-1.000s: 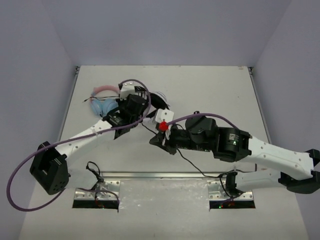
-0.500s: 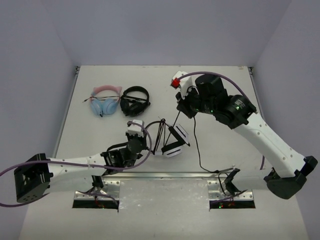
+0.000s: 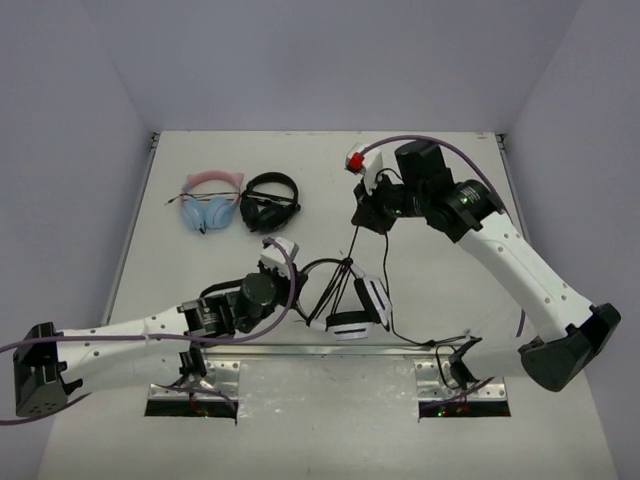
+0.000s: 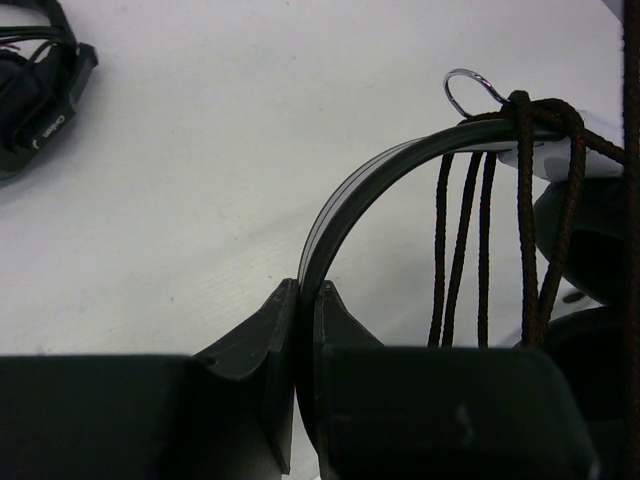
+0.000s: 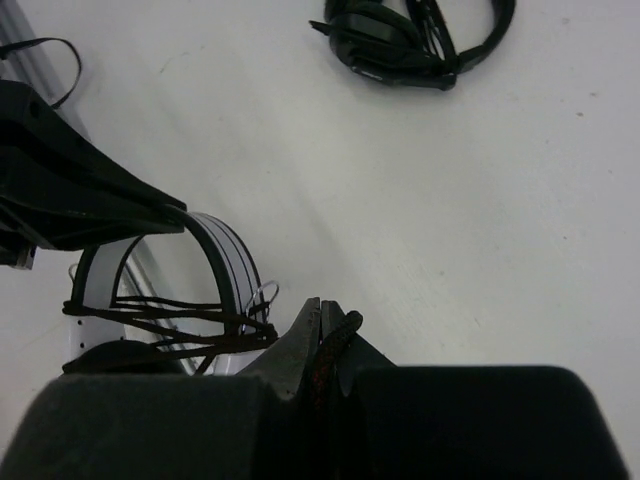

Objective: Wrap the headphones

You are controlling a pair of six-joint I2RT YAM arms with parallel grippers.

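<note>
Right now my left hand (image 4: pixel 305 300) is pressed together on the headband of the headphones (image 4: pixel 335 205), pinching the thin band edge-on low in the wrist view, so the arch rises up and to the right from my fingers. Across that arch hang several strands of the cable (image 4: pixel 524 230), bunched into a knot-like cluster where they cross the top of the band at the upper right. My right hand (image 5: pixel 320 320) is shut on the same cord, which shows as a dark line nipped between its fingers at the bottom middle of its own view.

Seen from above, the headphones sit low in the centre of the frame, cups toward the bottom edge of the worktop (image 3: pixel 250 150). The cord runs tight from the band up to my right hand, above and to the right. A slack length trails off toward the lower right.

I judge the wrapping to be under way but unfinished, with some turns laid and loose cord left. The next move calls for my left hand to hold firm while my right carries the cord around the band under steady tension, landing it beside the earlier turns.

The pink-and-blue pair (image 3: pixel 210 200) and the black pair (image 3: pixel 270 203) lie apart at the upper left.
</note>
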